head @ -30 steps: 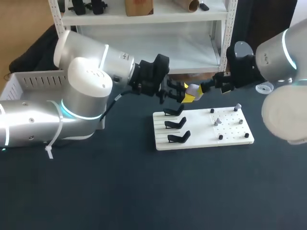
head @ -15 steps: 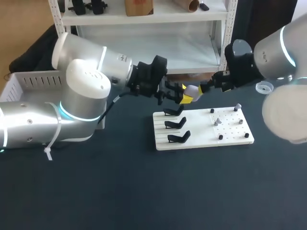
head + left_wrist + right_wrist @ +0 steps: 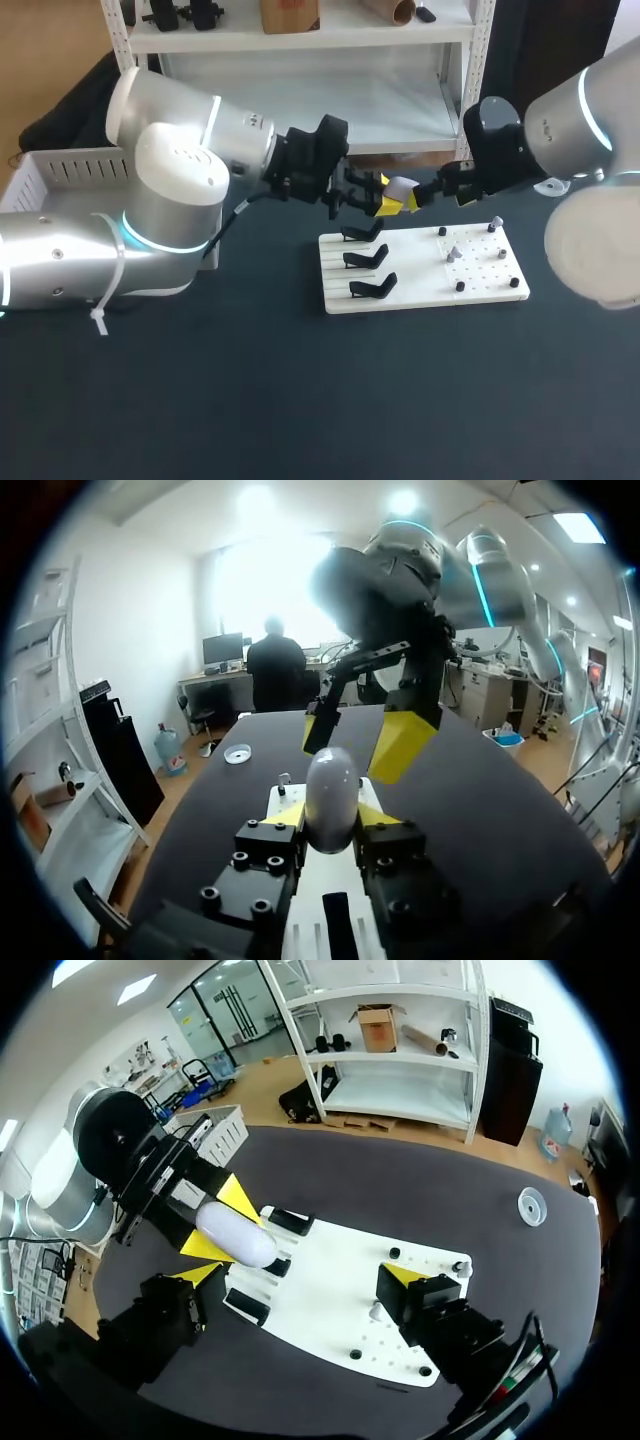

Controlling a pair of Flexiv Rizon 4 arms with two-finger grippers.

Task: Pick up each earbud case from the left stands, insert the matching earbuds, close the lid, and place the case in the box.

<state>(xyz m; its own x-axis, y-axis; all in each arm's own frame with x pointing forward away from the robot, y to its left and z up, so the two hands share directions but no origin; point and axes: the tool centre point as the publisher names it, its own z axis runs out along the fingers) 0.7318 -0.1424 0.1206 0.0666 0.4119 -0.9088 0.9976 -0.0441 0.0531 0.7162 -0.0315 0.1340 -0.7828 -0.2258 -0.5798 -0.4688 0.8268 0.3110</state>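
Nearest the camera the dark surface (image 3: 300,400) fills the lower half of the frame. Just past its middle lies the white board (image 3: 480,285), with three black stands (image 3: 372,288) down its left side, which look bare, and the small earbuds (image 3: 452,254) on pegs toward its right. Above the board's far left corner, at centre frame, the earbud case (image 3: 402,187) hangs off the surface, clenched from two sides by the yellow tips of the left fingers (image 3: 288,815). The left wrist view shows it standing up between them, rounded end outward, which I judge leaves that end free for the other arm. The right fingers (image 3: 402,745) are spread wide, released and holding nothing, and sit just ahead of the case, facing it but apart from it. That reads as a set-up for opening the lid or taking the case over, though I cannot tell whether the lid is open. Farther back, the white slatted box (image 3: 60,165) sits at the left edge of the frame, well apart from the case, and a small clear dish (image 3: 548,185) sits at the right edge near the right arm.
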